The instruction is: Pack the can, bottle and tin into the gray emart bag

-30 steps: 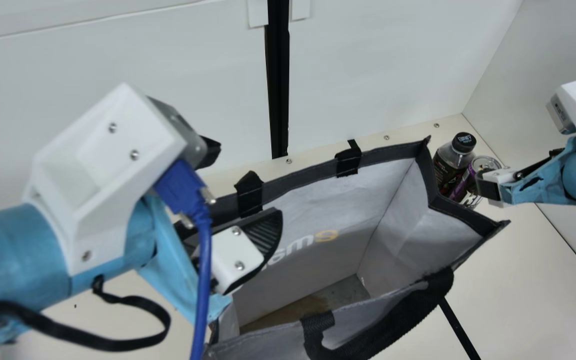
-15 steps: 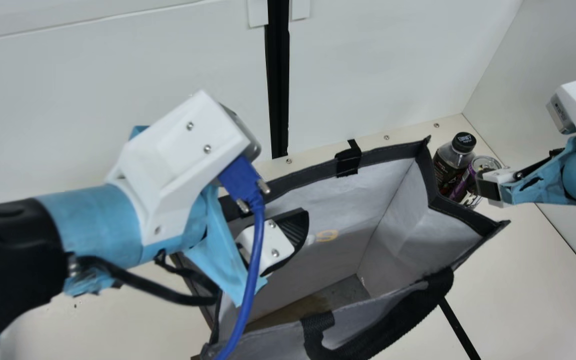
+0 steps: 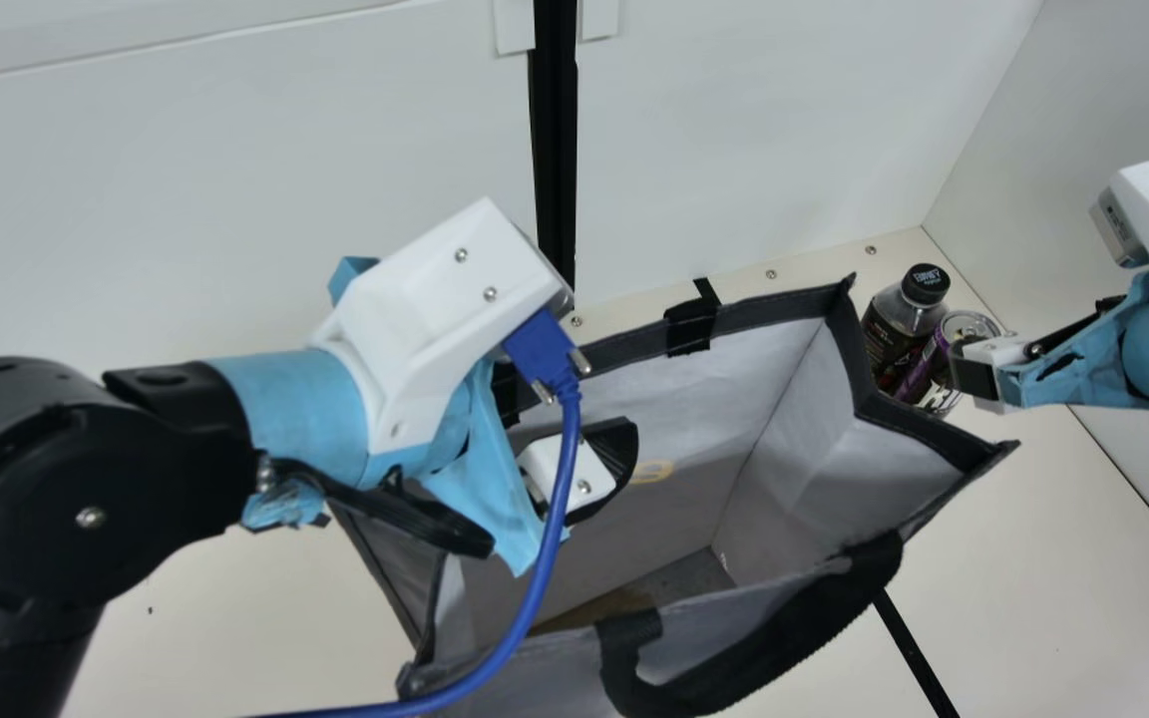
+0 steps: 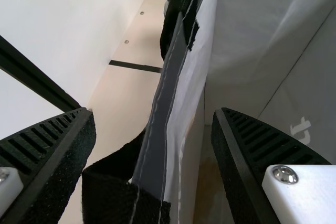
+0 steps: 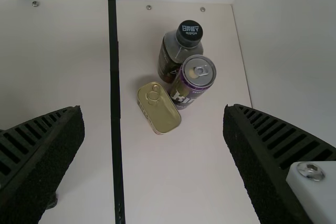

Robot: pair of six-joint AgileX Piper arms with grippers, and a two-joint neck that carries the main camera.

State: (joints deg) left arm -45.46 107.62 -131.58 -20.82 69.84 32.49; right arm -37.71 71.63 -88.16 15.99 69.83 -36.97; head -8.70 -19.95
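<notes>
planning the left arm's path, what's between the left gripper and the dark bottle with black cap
Main view: the gray fabric bag, its open mouth and dark rim, lies between the left gripper and the bottle.

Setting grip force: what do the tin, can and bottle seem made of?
Tin: metal, satiny gold; ring-pull lid.
Can: metal, likely aluminum; shiny silvery lid with tab.
Bottle: probably smooth plastic, from its see-through shoulder; glass possible.

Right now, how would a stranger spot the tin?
Right of the gray bag in the main view, a bottle and can stand together. The tin lies next to them: low, flat and gold, whereas its neighbours are tall and round.
</notes>
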